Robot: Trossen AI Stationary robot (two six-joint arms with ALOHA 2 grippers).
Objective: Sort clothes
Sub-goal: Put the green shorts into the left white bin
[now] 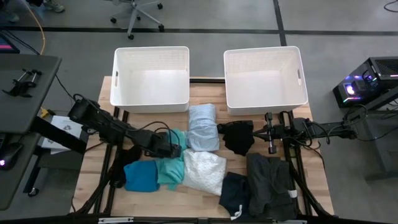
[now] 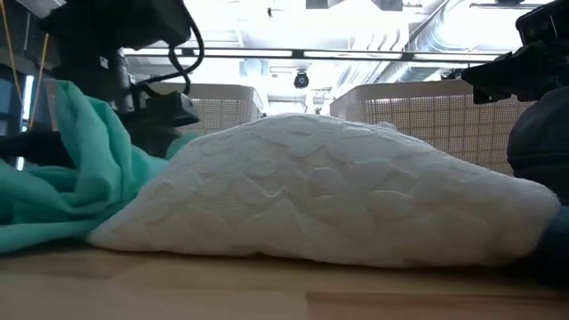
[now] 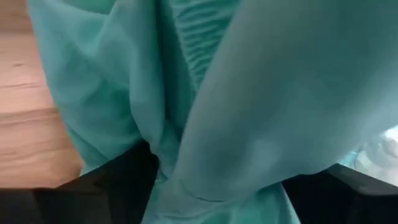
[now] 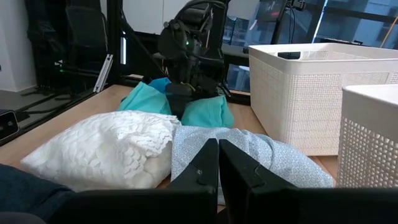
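The clothes lie in a heap on the wooden table (image 1: 199,202): a teal garment (image 1: 169,171), a bright blue one (image 1: 142,176), a white one (image 1: 204,171), a pale blue one (image 1: 203,127), a black one (image 1: 238,138), a dark grey one (image 1: 270,183) and a navy one (image 1: 235,193). My left gripper (image 3: 227,186) points down into the teal garment (image 3: 261,106), open, with a raised fold between its fingers. My right gripper (image 4: 217,158) is shut and level above the table's right side, holding nothing. My left gripper comes at the teal garment from above, its open fingers (image 3: 118,183) standing on either side of a bunched fold (image 3: 205,155). The cloth lies against the inner sides of both fingers. The garment rests on the table among the other clothes.
Two white lattice-walled baskets (image 1: 151,102) (image 1: 264,99) stand side by side at the table's far edge. A black cloth (image 1: 126,160) lies under the left arm. Bare wood shows along the near edge and at the left.
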